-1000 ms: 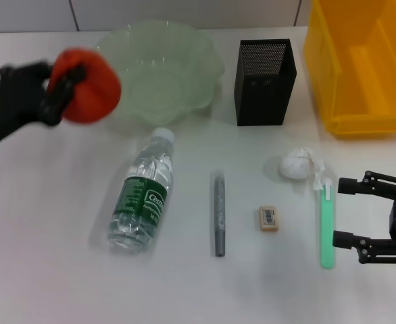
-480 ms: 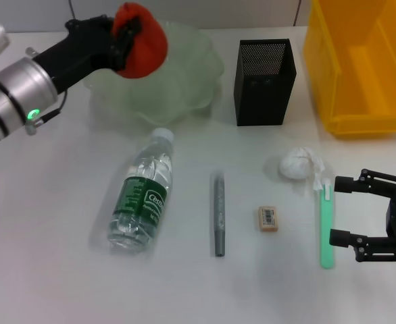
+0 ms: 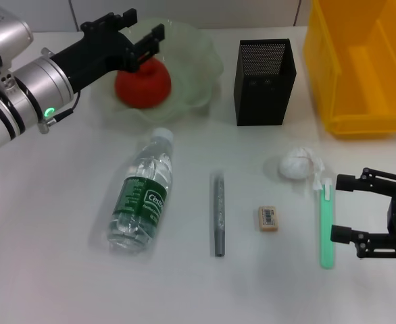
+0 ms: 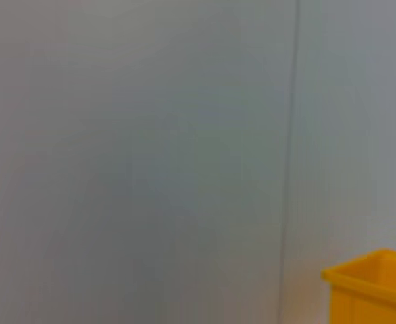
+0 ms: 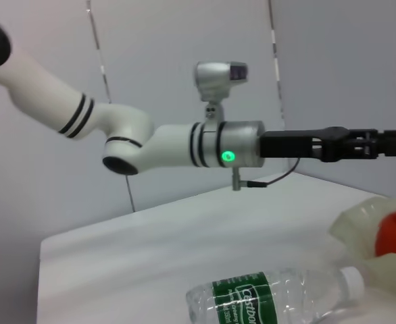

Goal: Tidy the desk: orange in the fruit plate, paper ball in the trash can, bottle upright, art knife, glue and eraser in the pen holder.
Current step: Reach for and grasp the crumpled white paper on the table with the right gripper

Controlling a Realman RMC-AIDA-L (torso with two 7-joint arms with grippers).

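A plain white tabletop [image 3: 56, 270] runs back to a pale panelled wall. On it, far left, one lumpy red-orange orange [image 3: 142, 82] sits in the single pale green scalloped glass fruit plate [image 3: 198, 61]. The left gripper [image 3: 140, 35] hangs just above the fruit, arm reaching in from the left, fingers partly open and empty. One clear green-labelled bottle [image 3: 142, 194] lies nearer. The right gripper [image 3: 343, 208] rests near right, fingers wide apart.
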